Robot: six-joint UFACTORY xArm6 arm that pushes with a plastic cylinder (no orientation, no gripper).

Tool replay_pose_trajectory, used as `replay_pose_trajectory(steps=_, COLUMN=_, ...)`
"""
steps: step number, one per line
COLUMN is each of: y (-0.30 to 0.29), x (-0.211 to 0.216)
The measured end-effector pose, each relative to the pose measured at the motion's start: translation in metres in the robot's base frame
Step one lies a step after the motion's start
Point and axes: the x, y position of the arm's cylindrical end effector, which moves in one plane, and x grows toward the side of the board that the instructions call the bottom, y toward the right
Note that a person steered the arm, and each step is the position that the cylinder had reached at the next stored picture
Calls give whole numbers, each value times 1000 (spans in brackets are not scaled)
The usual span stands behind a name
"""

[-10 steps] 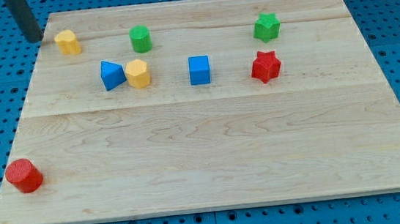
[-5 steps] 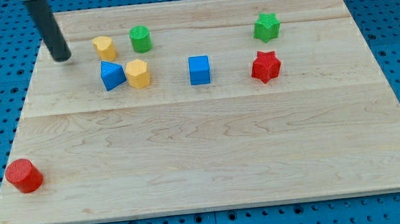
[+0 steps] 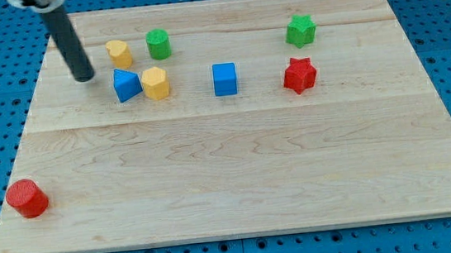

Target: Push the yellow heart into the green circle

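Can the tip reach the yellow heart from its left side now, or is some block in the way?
Probably yes. My tip is left of the yellow heart, slightly lower, with bare board between. The blue block lies below that path.

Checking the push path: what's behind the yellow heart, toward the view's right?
Right of the yellow heart a narrow strip of bare board, then the green circle. Nothing is hidden. My tip sits left of it.

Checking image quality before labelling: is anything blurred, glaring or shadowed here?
Camera view: even, soft lighting, no glare on the wooden board; blocks sharp, with only faint shadows; the rod's top edge looks slightly smeared, and my tip is slightly blurred, left of the yellow heart.
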Motion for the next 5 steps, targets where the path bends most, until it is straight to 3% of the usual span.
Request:
replay_pose_trajectory(steps=1, y=35, x=-16)
replay_pose_trajectory(steps=2, y=22, x=-24)
replay_pose_trajectory(steps=3, y=-16, x=-3)
replay_pose_trajectory(steps=5, y=-30, x=-74)
